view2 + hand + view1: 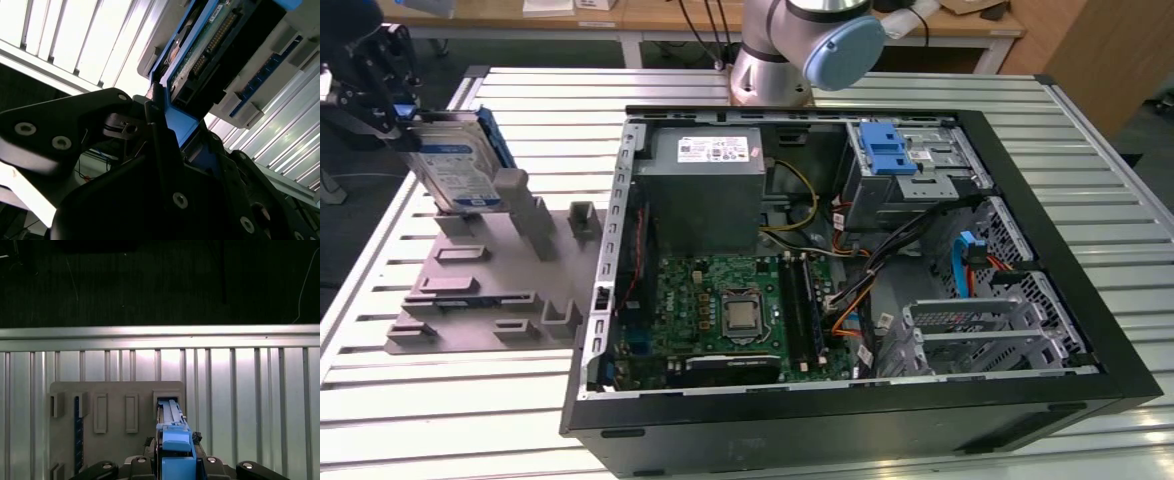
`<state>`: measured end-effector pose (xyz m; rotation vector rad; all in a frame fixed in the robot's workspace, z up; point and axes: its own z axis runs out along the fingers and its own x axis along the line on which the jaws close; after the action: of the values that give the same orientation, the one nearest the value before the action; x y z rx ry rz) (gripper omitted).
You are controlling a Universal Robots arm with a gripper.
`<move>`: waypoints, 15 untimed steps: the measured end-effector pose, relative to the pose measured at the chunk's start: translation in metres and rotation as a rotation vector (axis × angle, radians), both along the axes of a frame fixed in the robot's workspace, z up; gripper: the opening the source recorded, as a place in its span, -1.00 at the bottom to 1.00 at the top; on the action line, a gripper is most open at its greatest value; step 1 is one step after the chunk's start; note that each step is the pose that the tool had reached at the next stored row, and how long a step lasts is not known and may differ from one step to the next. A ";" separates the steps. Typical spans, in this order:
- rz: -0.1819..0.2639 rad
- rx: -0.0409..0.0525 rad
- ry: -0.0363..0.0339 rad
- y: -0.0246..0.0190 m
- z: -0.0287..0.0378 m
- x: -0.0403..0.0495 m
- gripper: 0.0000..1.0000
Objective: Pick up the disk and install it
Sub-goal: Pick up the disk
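Jaws are clamping on the disk (454, 165), on the upper edge of its blue frame; in the second wrist view the black fingers (160, 165) are pressing this frame from both sides. The disk is standing upright at the grey stand (460, 310), on the surface (454, 420), at the exterior view's left and well apart from the open case (854, 440). Its lower edge is sitting in a slot of the stand or just over it; I cannot tell which.

I am judging the risks like this. You are holding a long, heavy plate by one narrow plastic edge, so with any quick swing it may be turning or slipping between the jaws. If the lower edge is sitting in the slot while you are moving sideways, it may be catching the slot wall and twisting in the hold, or dragging the stand along.

Inside the case, loose cables (907, 240) are lying just beside the bay (914, 165). A disk that is arriving tilted may be snagging them or jamming at the bay.
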<state>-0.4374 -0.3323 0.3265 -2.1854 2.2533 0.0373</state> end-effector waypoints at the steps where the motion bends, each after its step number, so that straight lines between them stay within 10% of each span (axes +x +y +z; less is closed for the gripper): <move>1: 0.000 -0.0001 0.0002 0.0000 0.0004 0.0000 -0.27; 15: 0.000 -0.0001 0.0002 0.0000 0.0080 0.0000 -0.27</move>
<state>-0.4374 -0.3323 0.3345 -2.1856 2.2535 0.0374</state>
